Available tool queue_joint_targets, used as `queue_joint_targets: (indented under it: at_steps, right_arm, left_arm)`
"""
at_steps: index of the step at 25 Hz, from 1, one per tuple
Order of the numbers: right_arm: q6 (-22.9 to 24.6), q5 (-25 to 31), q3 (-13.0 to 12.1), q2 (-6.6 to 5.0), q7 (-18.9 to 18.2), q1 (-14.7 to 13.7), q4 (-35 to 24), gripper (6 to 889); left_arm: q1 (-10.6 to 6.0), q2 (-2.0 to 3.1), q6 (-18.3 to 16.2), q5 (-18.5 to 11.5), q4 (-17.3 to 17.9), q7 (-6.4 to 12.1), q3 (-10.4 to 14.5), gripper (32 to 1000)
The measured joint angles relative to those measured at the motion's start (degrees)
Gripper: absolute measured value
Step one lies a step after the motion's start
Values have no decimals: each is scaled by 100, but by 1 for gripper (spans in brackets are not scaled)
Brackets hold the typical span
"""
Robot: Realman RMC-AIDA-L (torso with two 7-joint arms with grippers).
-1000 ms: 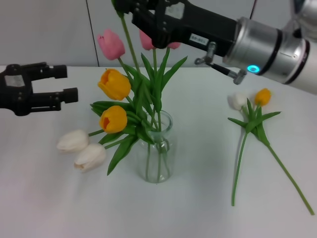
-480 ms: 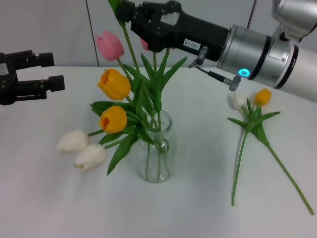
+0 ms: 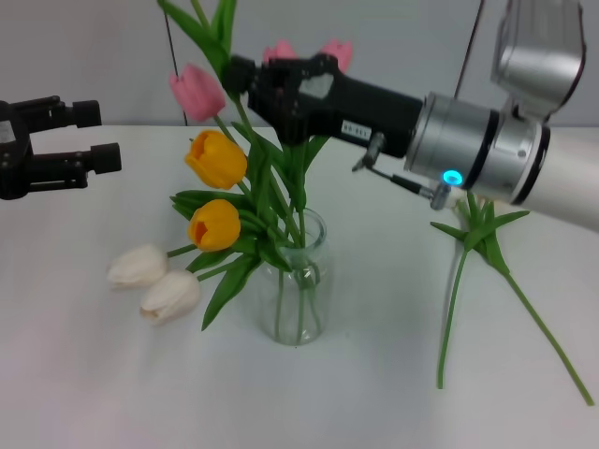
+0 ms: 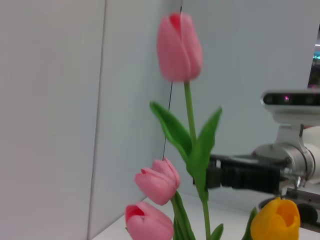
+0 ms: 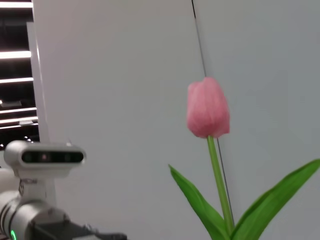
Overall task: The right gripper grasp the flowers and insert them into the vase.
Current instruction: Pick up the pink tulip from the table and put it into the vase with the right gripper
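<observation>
A clear glass vase (image 3: pixel 301 285) stands mid-table, full of stems. My right gripper (image 3: pixel 245 84) hovers above and behind it, shut on the long green stem of a slim pink tulip (image 4: pixel 179 47) that leans to the left. The stem's lower end reaches down among the stems in the vase. That pink bud (image 5: pixel 207 107) is above the top edge of the head view. Two more slim flowers (image 3: pixel 479 232) lie on the table to the right, with their buds hidden behind my right arm. My left gripper (image 3: pixel 98 136) stays open at the far left, holding nothing.
Two big orange tulips (image 3: pixel 215 159) and a pink one (image 3: pixel 195 92) lean out of the vase to the left. Two large white tulip heads (image 3: pixel 154 281) hang over the table left of the vase. A grey wall stands behind.
My right gripper has dropped lower and swung towards the vase, tilting the held stem leftward. My right arm now covers the buds of the two flowers lying on the table. The left gripper drew back left, then held.
</observation>
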Motion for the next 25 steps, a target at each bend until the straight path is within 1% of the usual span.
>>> queue_joint_targets:
  at_steps: [3, 6, 8, 12, 16, 19, 21, 25]
  right_arm:
    - [53, 2, -60, -1, -159, -125, 183, 42]
    - [115, 1, -128, 0, -254, -388, 258, 42]
    - [131, 1, -141, -1, -265, -557, 264, 42]
    - [179, 0, -218, -1, -111, -751, 280, 42]
    - [307, -3, -264, 0, -49, -905, 283, 42]
    - [320, -6, -290, 0, -46, -1019, 276, 42]
    - [287, -8, -290, 0, -18, -1076, 253, 62]
    - [257, -8, -284, 0, 147, -1095, 203, 102]
  left_arm:
    - [7, -1, -26, 2, -6, 2, 0, 830]
    - [31, -2, -52, 10, -11, 6, 0, 830]
    - [82, -6, -54, 11, -12, 14, 0, 830]
    - [174, -18, -58, 6, -14, 22, 0, 830]
    - [167, -31, -61, 3, -14, 24, 0, 830]
    - [161, -33, -62, 1, -14, 26, 0, 830]
    - [167, -34, -62, 0, -14, 30, 0, 830]
    - [174, -35, -62, 0, -19, 37, 0, 830]
